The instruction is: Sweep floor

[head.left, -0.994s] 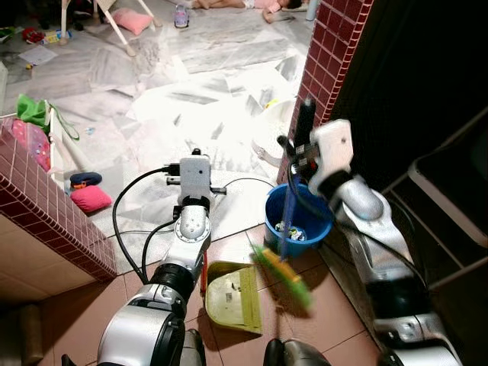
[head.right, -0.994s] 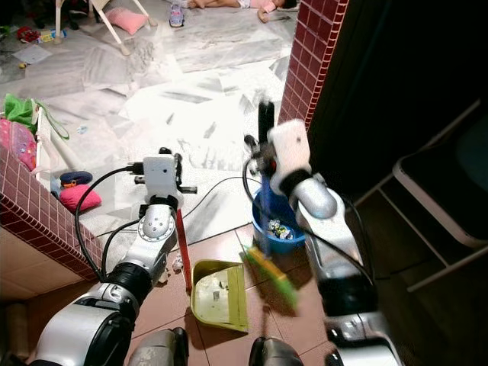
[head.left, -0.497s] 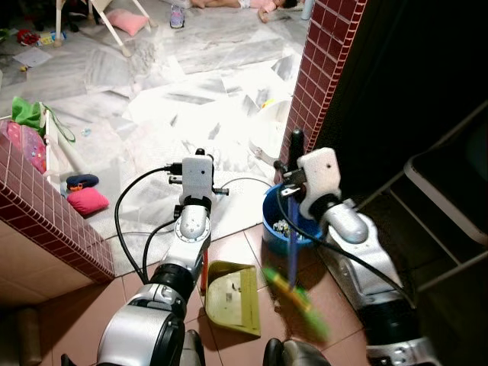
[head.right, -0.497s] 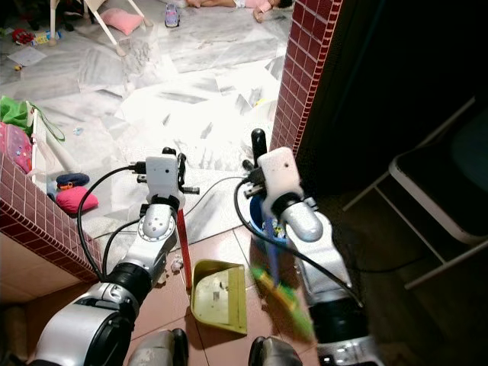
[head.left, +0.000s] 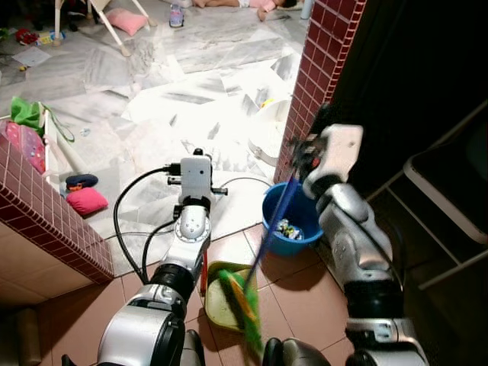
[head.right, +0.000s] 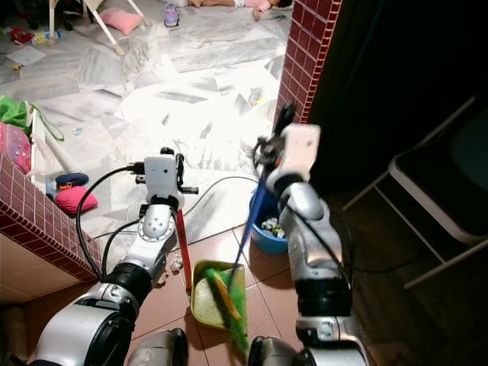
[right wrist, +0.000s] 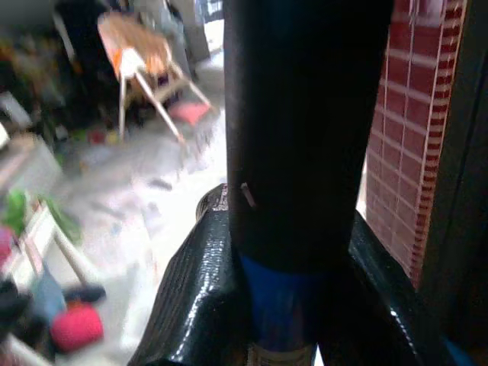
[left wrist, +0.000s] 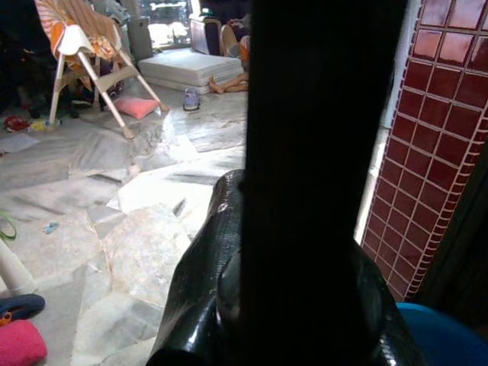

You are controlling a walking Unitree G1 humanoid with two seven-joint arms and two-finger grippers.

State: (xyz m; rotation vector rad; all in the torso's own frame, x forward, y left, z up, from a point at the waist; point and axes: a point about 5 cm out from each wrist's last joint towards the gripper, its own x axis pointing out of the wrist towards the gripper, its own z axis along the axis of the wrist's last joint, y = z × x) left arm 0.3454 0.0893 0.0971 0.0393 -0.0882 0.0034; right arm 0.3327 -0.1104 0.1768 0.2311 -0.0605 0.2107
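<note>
A yellow-green dustpan [head.left: 223,296] rests on the terracotta tiles in front of me. Its red handle [head.right: 183,252] stands upright, and my left gripper [head.right: 177,164] is shut on its top. My right gripper [head.left: 309,149] is shut on the blue broom handle [head.left: 274,221], whose blue shaft shows between the black fingers [right wrist: 191,305] in the right wrist view. The handle slants down to the left, and the green bristles [head.left: 245,305] lie over the dustpan. A blue bucket [head.left: 299,207] holding bits of trash stands beside the brick pillar.
A red brick pillar [head.left: 324,69] rises right of the bucket, with a folding chair [head.left: 450,191] in the dark beyond. A low brick wall [head.left: 46,206] runs along the left. Black cables [head.left: 126,210], a pink cushion [head.left: 90,200] and scattered toys lie on the marble floor.
The broom has swung to the left: its bristles went from the tiles right of the dustpan onto the dustpan. The right gripper moved down a little. The left arm stayed put.
</note>
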